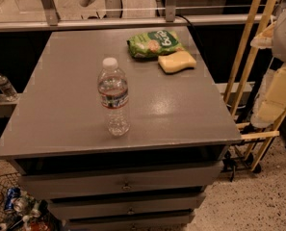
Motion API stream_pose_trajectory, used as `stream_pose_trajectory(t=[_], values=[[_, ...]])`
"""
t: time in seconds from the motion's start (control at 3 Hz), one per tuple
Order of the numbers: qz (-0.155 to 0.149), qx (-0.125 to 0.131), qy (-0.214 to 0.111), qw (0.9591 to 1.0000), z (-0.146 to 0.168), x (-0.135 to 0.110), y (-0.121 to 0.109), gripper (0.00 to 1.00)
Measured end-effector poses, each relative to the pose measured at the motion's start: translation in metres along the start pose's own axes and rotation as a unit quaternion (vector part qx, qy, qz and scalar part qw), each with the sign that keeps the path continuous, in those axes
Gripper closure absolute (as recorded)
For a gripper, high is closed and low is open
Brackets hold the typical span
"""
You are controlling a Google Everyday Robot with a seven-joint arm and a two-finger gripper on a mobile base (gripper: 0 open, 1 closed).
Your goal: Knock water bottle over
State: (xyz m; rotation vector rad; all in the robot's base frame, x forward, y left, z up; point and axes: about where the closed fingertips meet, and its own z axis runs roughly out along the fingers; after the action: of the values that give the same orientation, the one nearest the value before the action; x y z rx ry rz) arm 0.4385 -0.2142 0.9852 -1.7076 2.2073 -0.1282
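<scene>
**Bottle upright: push it high, from the side**

The water bottle (pixel 113 97) stood near the front edge of the table (pixel 181 114), cap up, long axis vertical. The gripper (pixel 266 110) hung beyond the table's right side, well apart from it; I could not tell whether it was apart or together. I judged a sideways push near the cap would tip it best.

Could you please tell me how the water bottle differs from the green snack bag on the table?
The water bottle stands upright near the front edge; the green snack bag lies flat near the far edge. The water bottle is clear with a white cap; the green snack bag is opaque. Both rest on the grey table. The gripper is in view at right.
</scene>
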Motion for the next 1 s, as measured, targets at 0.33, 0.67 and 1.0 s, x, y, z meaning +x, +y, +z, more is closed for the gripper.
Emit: stream_pose_trajectory(t=[0.33, 0.67, 1.0], values=[[0.0, 0.0, 0.0, 1.0, 0.0, 0.0, 0.0, 0.0], [-0.006, -0.012, -0.046, 0.9989, 0.013, -0.014, -0.004, 0.0], [-0.016, -0.029, -0.126, 0.9914, 0.034, -0.037, -0.008, 0.0]])
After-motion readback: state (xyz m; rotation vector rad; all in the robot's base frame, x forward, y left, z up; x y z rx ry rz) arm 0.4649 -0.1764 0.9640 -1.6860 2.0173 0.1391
